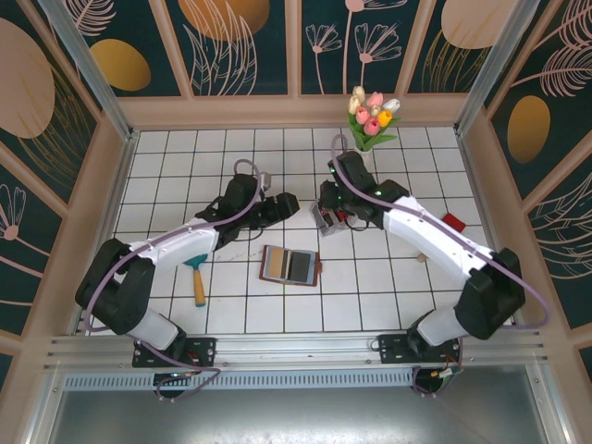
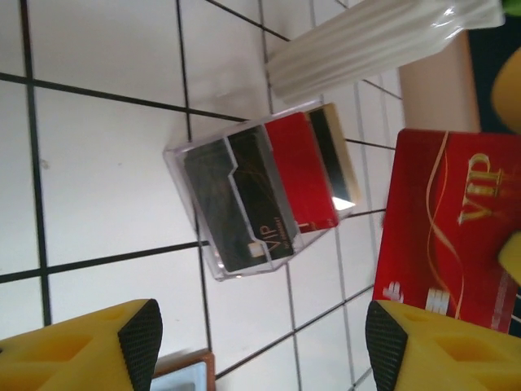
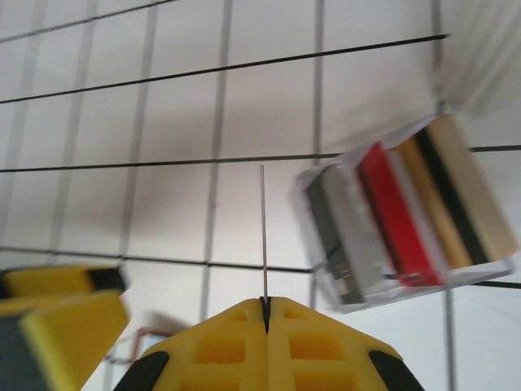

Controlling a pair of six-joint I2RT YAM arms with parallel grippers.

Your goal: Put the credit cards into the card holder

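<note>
My right gripper [image 3: 265, 308] is shut on a red credit card [image 2: 444, 220] marked VIP, seen edge-on as a thin line [image 3: 263, 236] rising from the pinched tips. More red, black and grey credit cards stand in a clear plastic box [image 2: 260, 195] on the tiles just beyond both grippers, beside the right gripper [image 1: 326, 219]. My left gripper [image 2: 260, 346] is open with nothing between its fingers, and hovers left of the held card, above the tiles [image 1: 285, 203]. The card holder [image 1: 289, 265], a brown wallet, lies open and flat near the front middle, grey pockets up; its corner [image 2: 186, 376] peeks in.
A white vase [image 2: 366, 41] with tulips [image 1: 373, 116] stands just behind the clear box. A toy shovel with a wooden handle [image 1: 198, 279] lies at the left front. A small red object [image 1: 453, 222] sits to the right of the right arm. Wooden walls ring the table.
</note>
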